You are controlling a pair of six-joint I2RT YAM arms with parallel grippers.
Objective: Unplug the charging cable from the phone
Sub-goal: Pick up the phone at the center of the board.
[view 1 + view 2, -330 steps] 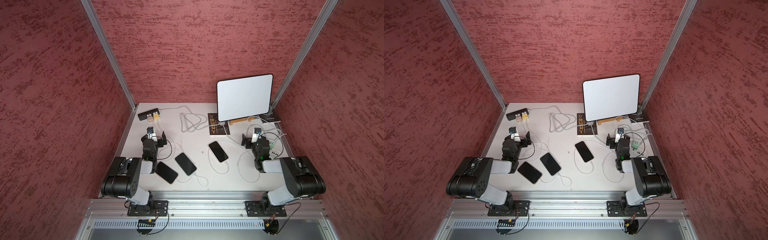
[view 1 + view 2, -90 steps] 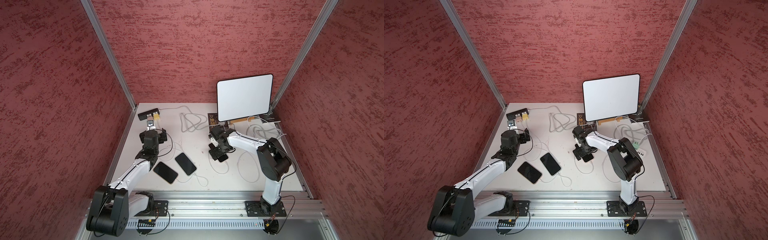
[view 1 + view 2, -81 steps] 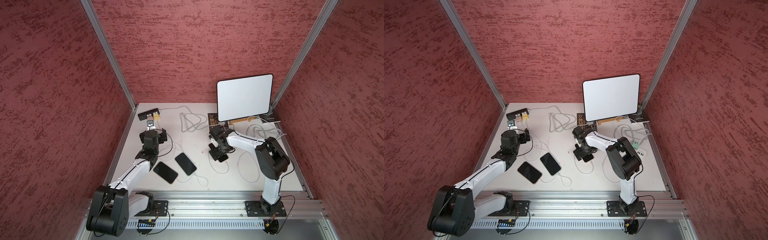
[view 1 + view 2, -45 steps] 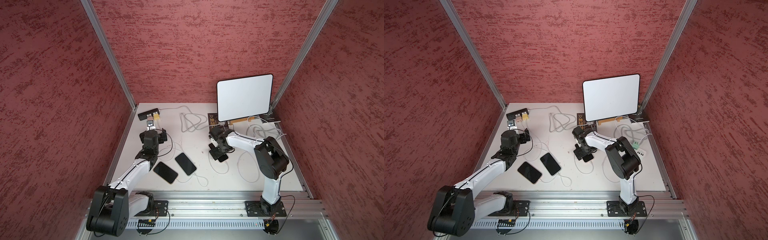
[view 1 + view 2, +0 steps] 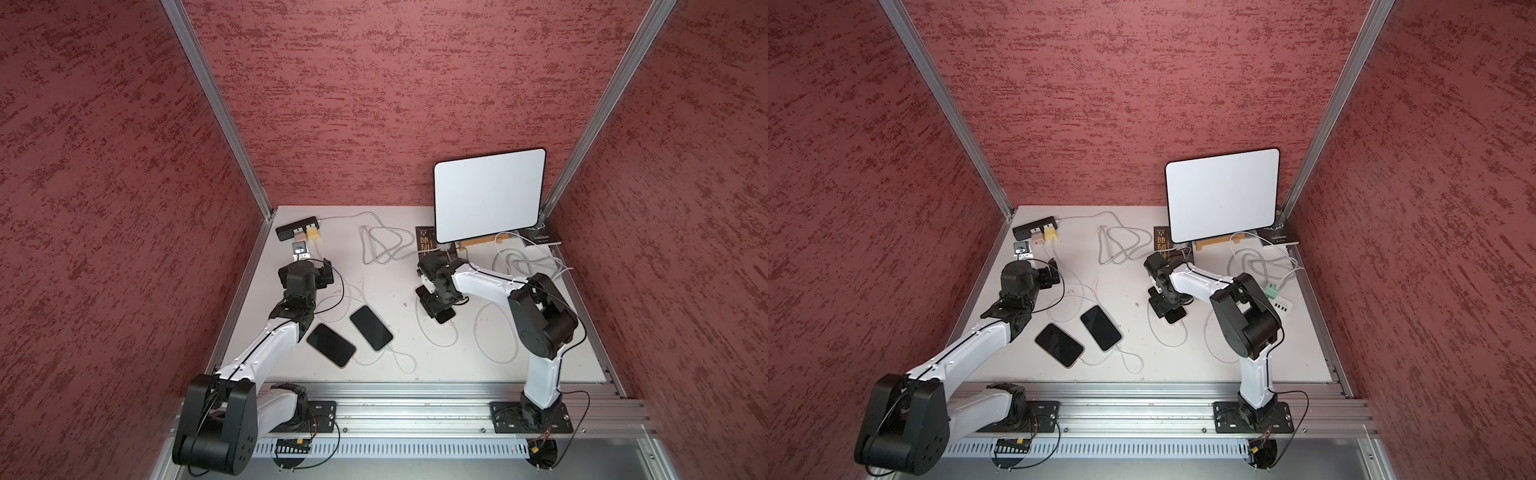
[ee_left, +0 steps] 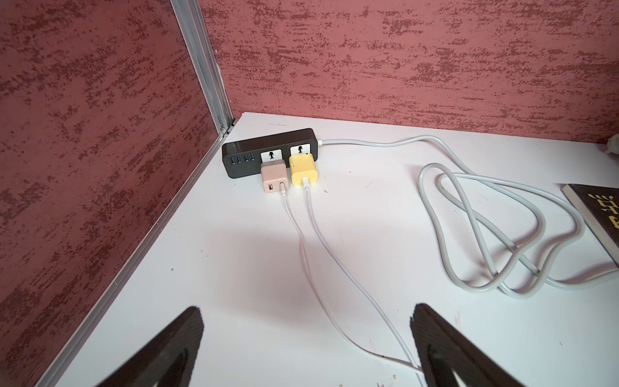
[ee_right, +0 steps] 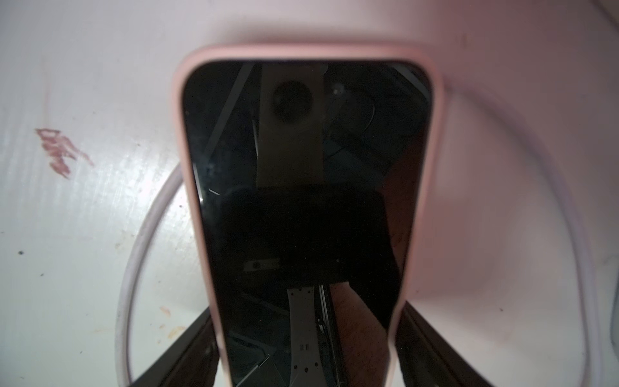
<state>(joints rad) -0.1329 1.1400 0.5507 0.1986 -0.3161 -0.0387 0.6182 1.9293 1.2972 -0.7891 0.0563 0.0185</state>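
A phone point(image 7: 301, 201) in a pink case lies screen up on the white table point(image 5: 399, 365), right of centre; in both top views only its near end point(image 5: 444, 316) point(image 5: 1175, 317) shows under the arm. My right gripper point(image 7: 306, 311) reaches down over it, one finger against each long side of the case. A thin white charging cable point(image 7: 134, 261) loops on the table beside the phone point(image 5: 432, 340); its plug end is not clear. My left gripper point(image 6: 306, 311) hangs open over bare table near the back left corner, holding nothing.
Two more dark phones point(image 5: 331, 345) point(image 5: 371, 328) lie left of centre with thin cables. A black power strip point(image 6: 268, 150) holds a pink charger point(image 6: 274, 176) and a yellow one point(image 6: 303, 169). A grey cord point(image 5: 382, 245), a book point(image 5: 424, 239) and a white panel point(image 5: 489, 194) stand at the back.
The right gripper's jaws have drawn in against the phone's sides over the last second. Before that, the right arm moved across and down to the phone; the left gripper remains wide open.
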